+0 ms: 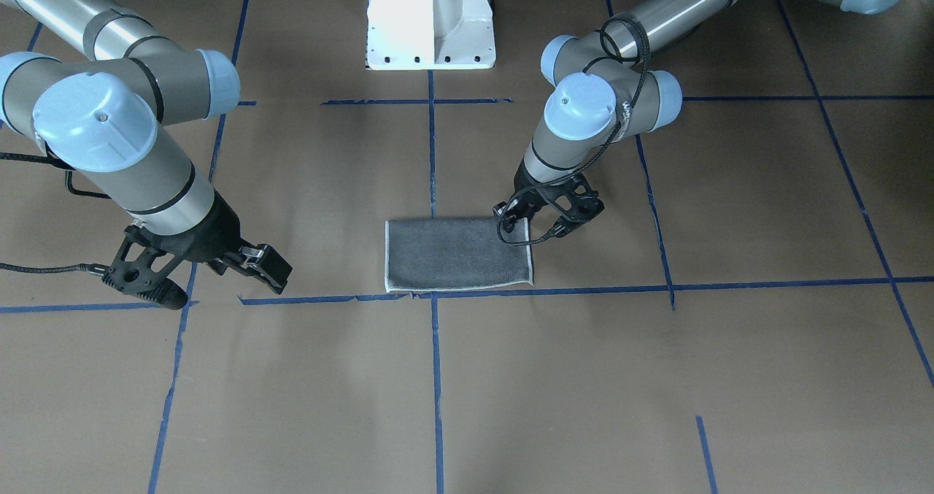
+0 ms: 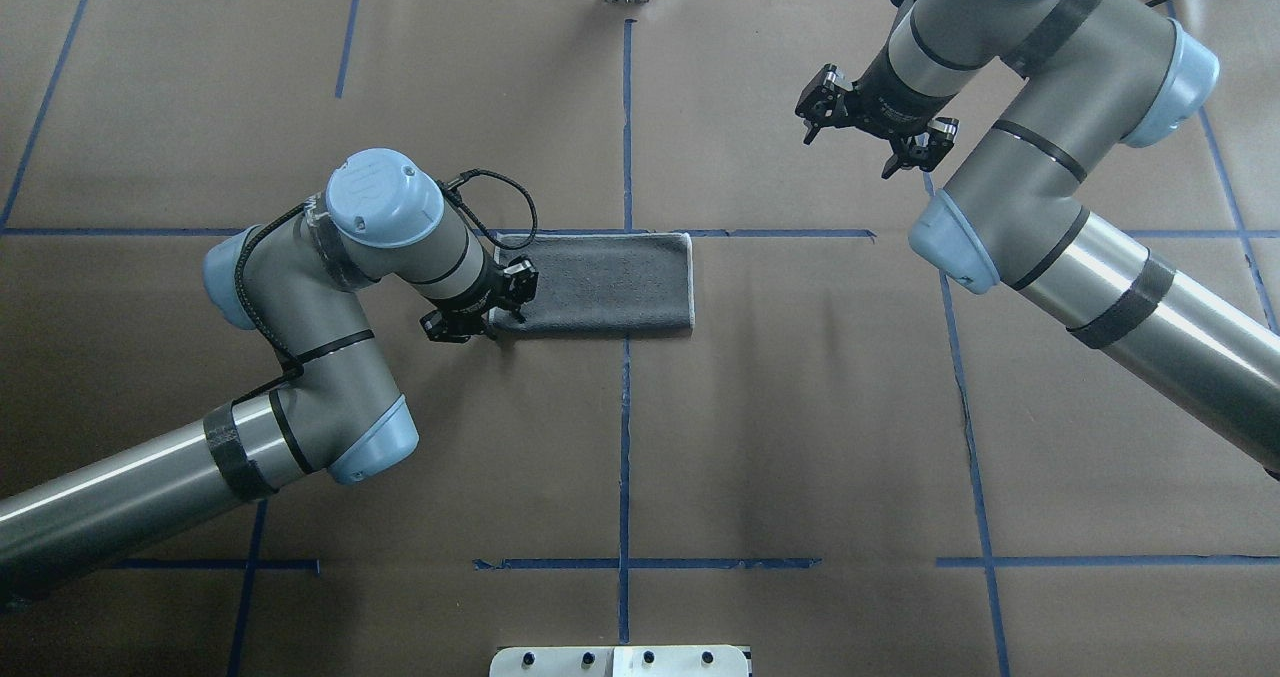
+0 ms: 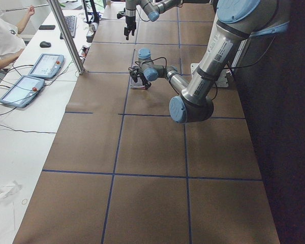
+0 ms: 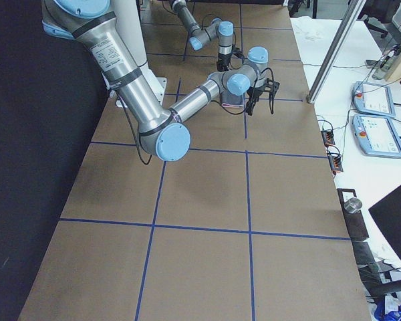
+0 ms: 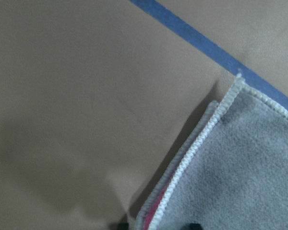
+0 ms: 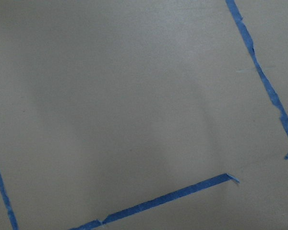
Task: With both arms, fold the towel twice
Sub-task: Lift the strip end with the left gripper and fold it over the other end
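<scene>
The towel (image 1: 456, 255) lies flat on the table as a rectangle, folded in half, grey side up; it also shows in the overhead view (image 2: 600, 282). My left gripper (image 2: 478, 309) is down at the towel's corner on my left, near side, also seen from the front (image 1: 536, 225). Its jaws look open. In the left wrist view the towel's stacked edges (image 5: 197, 143) run between the two fingertips, with a strip of pink showing between the layers. My right gripper (image 2: 850, 155) is open and empty. It hangs above bare table far from the towel, also seen from the front (image 1: 226, 293).
The table is covered in brown paper with a grid of blue tape lines (image 2: 625, 407). The white pedestal base (image 1: 430, 27) stands at my edge of the table. Tablets and an operator (image 3: 5, 35) are at a side desk beyond the table.
</scene>
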`<state>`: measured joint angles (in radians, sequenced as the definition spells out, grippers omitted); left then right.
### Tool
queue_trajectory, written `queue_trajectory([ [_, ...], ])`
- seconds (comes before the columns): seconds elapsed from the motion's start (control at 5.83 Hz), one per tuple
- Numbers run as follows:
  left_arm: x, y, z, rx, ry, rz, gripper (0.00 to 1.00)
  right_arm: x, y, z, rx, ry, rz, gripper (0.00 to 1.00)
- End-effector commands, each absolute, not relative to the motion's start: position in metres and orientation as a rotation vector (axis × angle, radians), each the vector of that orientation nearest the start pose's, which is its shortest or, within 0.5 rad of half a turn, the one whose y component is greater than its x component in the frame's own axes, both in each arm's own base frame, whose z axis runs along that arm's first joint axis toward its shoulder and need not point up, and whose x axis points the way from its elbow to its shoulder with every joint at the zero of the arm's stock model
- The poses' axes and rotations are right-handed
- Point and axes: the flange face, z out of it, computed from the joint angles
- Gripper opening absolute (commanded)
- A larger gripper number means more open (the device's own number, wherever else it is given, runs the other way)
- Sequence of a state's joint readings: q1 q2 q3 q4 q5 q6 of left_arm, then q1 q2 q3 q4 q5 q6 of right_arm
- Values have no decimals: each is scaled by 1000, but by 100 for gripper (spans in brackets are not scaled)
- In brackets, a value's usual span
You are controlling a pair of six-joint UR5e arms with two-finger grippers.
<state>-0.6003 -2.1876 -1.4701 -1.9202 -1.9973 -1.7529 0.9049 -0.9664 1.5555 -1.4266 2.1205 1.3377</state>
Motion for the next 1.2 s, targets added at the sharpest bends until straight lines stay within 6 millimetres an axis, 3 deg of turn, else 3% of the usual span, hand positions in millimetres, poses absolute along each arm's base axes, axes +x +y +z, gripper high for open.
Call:
queue_trajectory([
  [0.0, 538, -486, 291, -216, 941, -536, 5, -366, -598, 298, -62, -883, 429, 100],
  [0.17, 524, -493, 275, -229, 965, -536, 2, -362, -594, 302, -58, -884, 412, 100],
  [0.51, 533, -507, 202, -231, 980, -536, 2, -324, -552, 334, -37, -888, 340, 100],
  [0.86, 623, -538, 130, -214, 929, -536, 2, -288, -507, 377, -28, -858, 280, 100],
  [1.03, 639, -531, 113, -212, 934, -515, 2, -271, -487, 402, -21, -833, 227, 100],
])
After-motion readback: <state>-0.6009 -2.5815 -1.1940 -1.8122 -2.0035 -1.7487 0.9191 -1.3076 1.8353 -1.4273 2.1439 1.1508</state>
